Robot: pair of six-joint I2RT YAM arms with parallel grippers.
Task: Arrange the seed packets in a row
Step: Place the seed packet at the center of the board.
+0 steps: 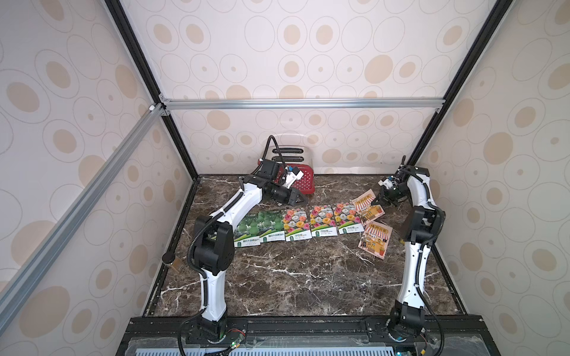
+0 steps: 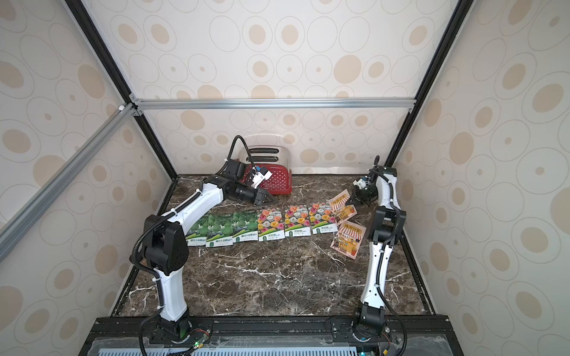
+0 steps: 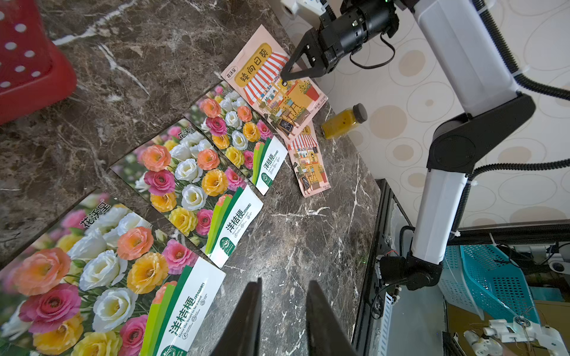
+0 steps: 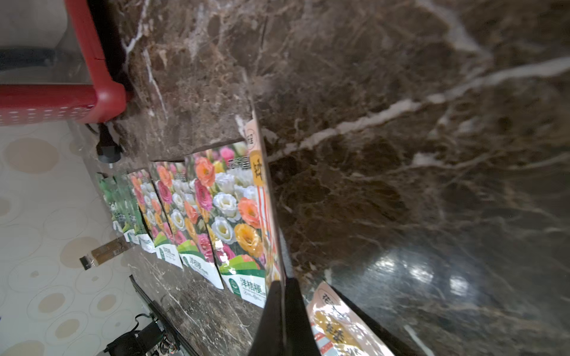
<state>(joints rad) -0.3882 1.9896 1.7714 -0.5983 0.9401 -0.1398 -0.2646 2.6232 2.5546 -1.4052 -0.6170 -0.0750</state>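
I am pinching one shop packet (image 3: 271,89) in my right gripper (image 3: 285,78), jaws closed on its striped orange-pink awning print. It is sitting at the right end of the row of seed packets, its lower corner overlapping the last of the three flower packets (image 1: 322,220). Those are lying side by side, glossy, crowded with pink, white, orange and yellow blooms above white and green label bands. The gourd packets (image 1: 262,226) are continuing the row to the left. The second shop packet (image 1: 374,240) is lying askew, out of the row and nearer the front.

My left gripper (image 1: 300,198) is hovering above the marble behind the row, near the red basket (image 1: 305,185), jaws narrowly apart and holding nothing.

My left arm (image 1: 234,206) is covering the leftmost gourd print, so I am not counting them. In the right wrist view the held packet is showing only edge-on, and I cannot tell whether it is touching the table (image 1: 293,286).

A yellow jar (image 3: 344,120) is lying by the table's right edge, just beside the two shop packets. Bare marble is stretching wide in front of the row.
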